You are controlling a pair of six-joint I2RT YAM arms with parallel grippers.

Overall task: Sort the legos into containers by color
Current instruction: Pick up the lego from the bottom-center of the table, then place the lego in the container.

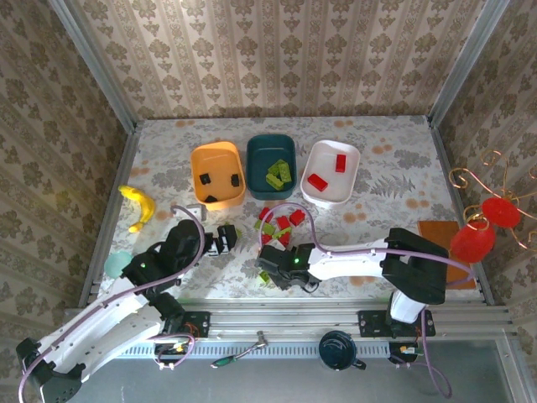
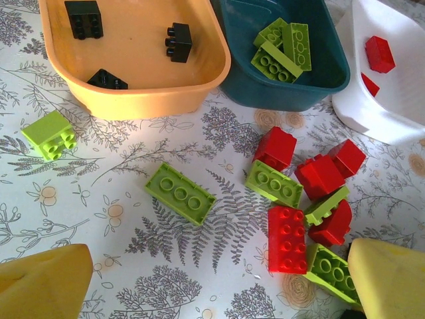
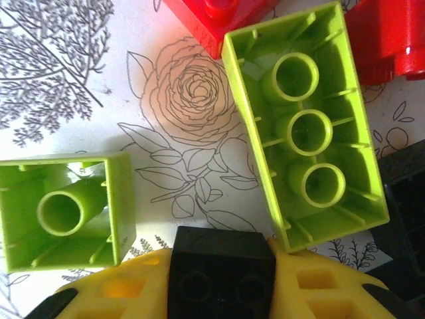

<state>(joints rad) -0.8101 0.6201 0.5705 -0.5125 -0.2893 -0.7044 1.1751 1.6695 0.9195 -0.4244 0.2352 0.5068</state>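
1. Bricks in red and lime green are scattered loose on the desk, just in front of the three tubs.
2. Black bricks are gathered in the orange tub, green bricks in the teal tub, and red bricks in the white tub.
3. The right hand is closed on a black brick, which is pinched between the yellow pads.
4. Just beyond that grip, a long green brick and a small green brick are turned hollow side up on the desk.
5. The left hand is spread wide open, with nothing gripped, above the desk, left of the loose pile.
6. A banana is laid near the desk's left edge, left of the orange tub.
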